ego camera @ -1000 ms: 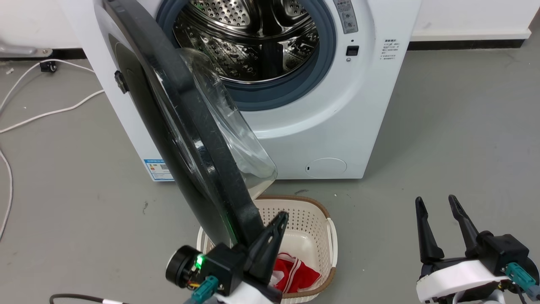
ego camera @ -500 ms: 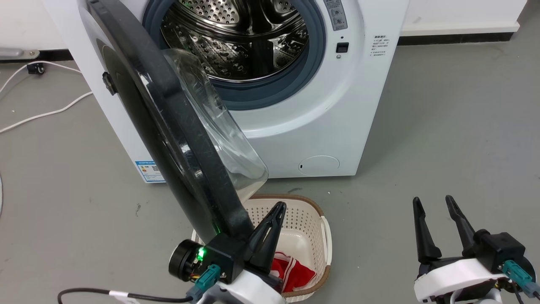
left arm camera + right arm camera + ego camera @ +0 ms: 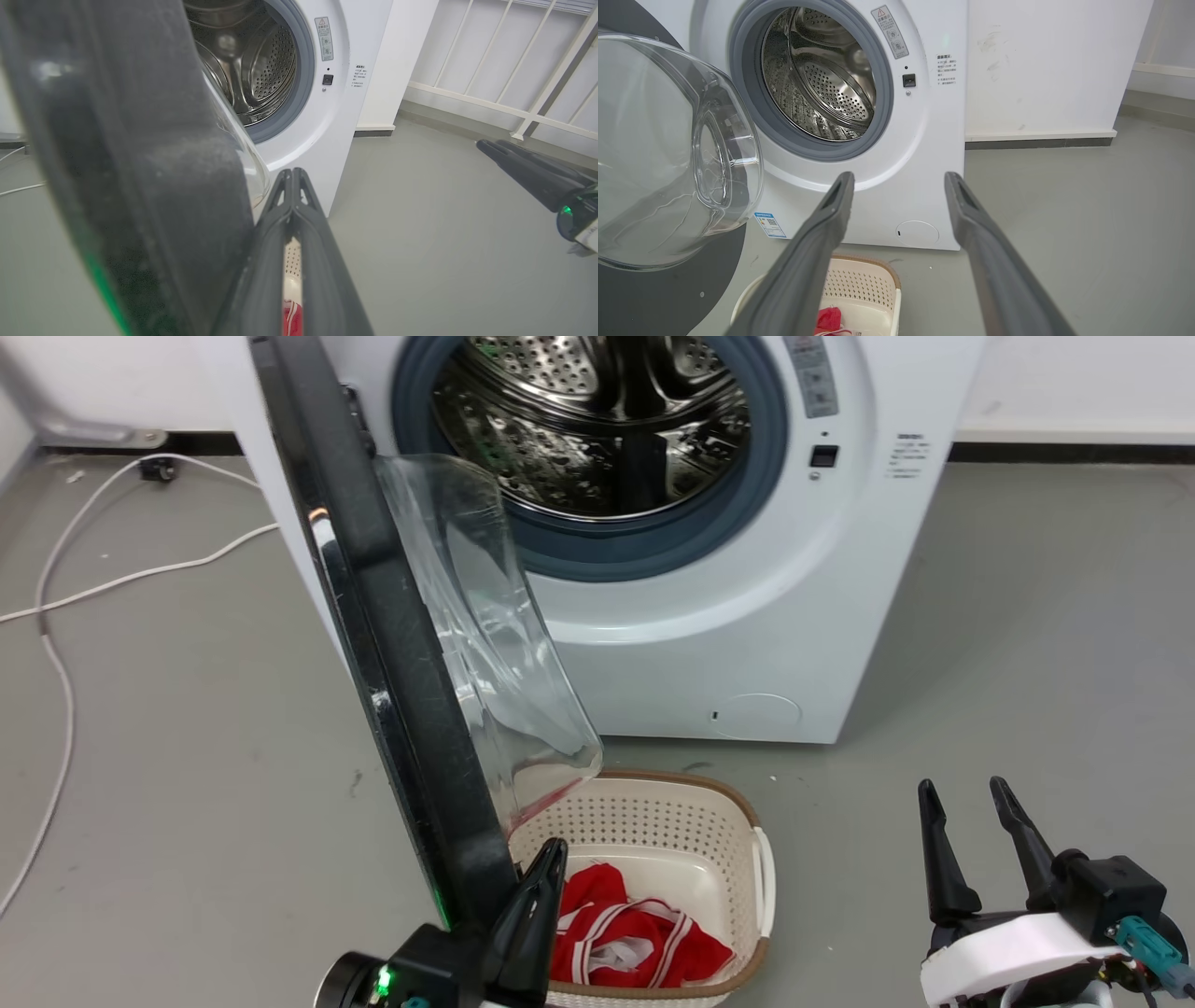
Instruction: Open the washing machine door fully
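Swung wider: glossy black round door (image 3: 392, 644). Your left gripper (image 3: 290, 173) closed, right gripper (image 3: 961, 786) parted. Lower-centre cream perforated basket (image 3: 653, 779): red-white cloth (image 3: 635, 933).

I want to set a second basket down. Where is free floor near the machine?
Free: floor right of the machine, up to the right gripper; floor left of the door, up to the cable. Crowded: before the drum: door, basket, left gripper.

Bright, even light, soft shadows; glints on the drum (image 3: 597, 429); the door (image 3: 140, 186) blurred close to the left wrist camera.
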Motion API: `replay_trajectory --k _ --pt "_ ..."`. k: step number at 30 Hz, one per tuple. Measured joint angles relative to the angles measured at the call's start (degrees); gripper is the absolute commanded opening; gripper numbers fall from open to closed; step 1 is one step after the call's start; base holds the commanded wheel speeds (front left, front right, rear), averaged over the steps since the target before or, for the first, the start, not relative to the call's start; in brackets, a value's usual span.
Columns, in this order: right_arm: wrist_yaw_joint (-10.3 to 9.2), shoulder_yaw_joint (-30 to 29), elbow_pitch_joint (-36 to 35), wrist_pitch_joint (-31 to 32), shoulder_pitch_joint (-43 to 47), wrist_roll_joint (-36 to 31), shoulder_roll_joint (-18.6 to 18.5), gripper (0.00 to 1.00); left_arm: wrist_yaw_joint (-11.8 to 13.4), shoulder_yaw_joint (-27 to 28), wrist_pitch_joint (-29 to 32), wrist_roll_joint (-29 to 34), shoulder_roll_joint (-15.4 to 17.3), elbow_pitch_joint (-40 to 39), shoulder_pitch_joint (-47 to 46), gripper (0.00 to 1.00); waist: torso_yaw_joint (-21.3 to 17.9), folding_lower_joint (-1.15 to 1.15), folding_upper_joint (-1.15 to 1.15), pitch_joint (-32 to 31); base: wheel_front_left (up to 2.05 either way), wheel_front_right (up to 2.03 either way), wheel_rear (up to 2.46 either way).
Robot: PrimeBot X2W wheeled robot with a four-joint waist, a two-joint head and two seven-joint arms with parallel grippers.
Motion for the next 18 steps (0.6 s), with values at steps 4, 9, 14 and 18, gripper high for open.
replay_trajectory --k 4,9,14,18 --pt "0.0 -0.1 -0.1 0.2 0.5 0.0 0.0 1.0 1.3 1.0 0.0 -0.4 0.5 -1.3 2.4 0.0 2.4 0.0 0.0 -0.5 0.0 0.0 0.0" --pt "0.0 -0.4 -0.4 0.5 0.6 0.0 0.0 1.0 3.1 3.1 0.1 -0.8 1.5 -1.8 3.9 0.0 5.7 0.0 0.0 -1.1 0.0 0.0 0.0" --pt "0.0 -0.3 -0.7 0.8 0.9 0.0 0.0 1.0 4.6 6.6 -0.2 -1.9 2.7 -1.9 4.7 0.0 9.0 0.0 0.0 -1.4 0.0 0.0 0.0" --pt "0.0 -0.1 -1.0 0.9 1.0 0.0 0.0 1.0 4.8 10.2 -1.5 -3.8 3.9 -1.0 4.4 0.0 10.8 0.0 0.0 -1.3 0.0 0.0 0.0"
